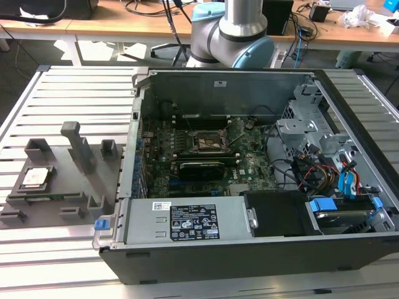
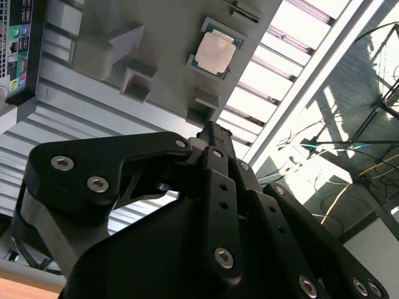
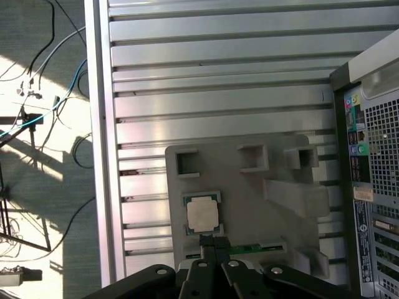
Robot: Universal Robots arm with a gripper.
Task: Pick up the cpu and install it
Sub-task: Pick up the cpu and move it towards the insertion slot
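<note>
The cpu is a small silvery square chip lying flat in a recess of the grey plastic tray, on the exterior view's left. Both wrist views look down on it from well above: the cpu sits in its pocket, untouched. My gripper hangs over the tray with its black fingers pressed together and nothing between them. The black socket frame lies on the green motherboard inside the open computer case.
The tray carries several upright grey blocks around the cpu. A slatted metal table bears tray and case. Drive cages and coloured cables fill the case's right side. Arm joints rise behind the case. Cables lie on the floor.
</note>
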